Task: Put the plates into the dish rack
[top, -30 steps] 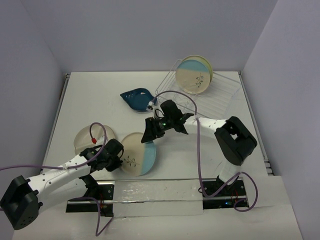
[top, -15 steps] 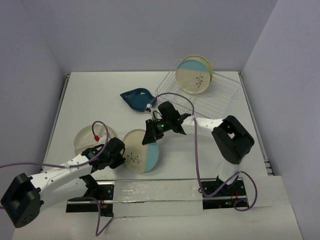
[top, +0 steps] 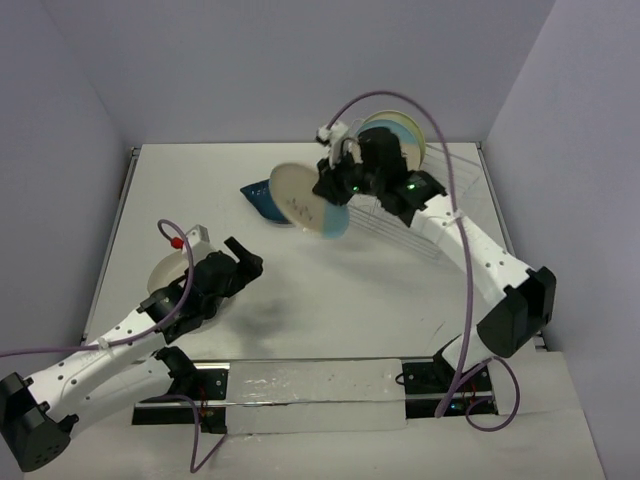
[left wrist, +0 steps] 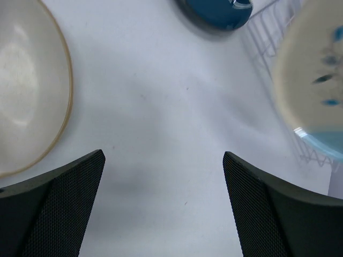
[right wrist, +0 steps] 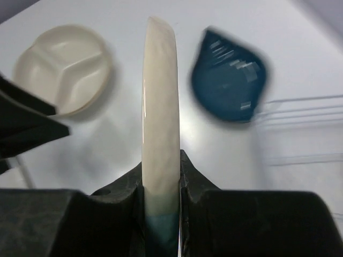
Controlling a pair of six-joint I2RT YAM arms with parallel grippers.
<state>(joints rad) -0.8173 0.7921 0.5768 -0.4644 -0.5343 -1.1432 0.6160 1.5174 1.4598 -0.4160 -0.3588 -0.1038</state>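
nearest the bases, the left claw (top: pixel 247 257) hung low over the table (top: pixel 330 300) with its jaws spread wide and nothing between them; its wrist view showed only bare tabletop between the two dark fingers (left wrist: pixel 64 209). just to its left the divided plate (top: pixel 163 276) lay flat on the table, not in the rack. farther in, the right arm reached up and left across the rack (top: pixel 455 170), and the right claw (top: pixel 335 187) was pinched narrow on the blue edge of a cream and pale blue plate (top: pixel 306 201). that plate was held clear of the table, tilted, by the rack's left end; from above it overlapped the leaf dish (top: pixel 260 195), and the right wrist view showed it edge-on between the jaws. the leaf dish lay on the table just left of the rack. at the far end, another plate (top: pixel 405 130) stood upright in the rack, partly hidden behind the arm.
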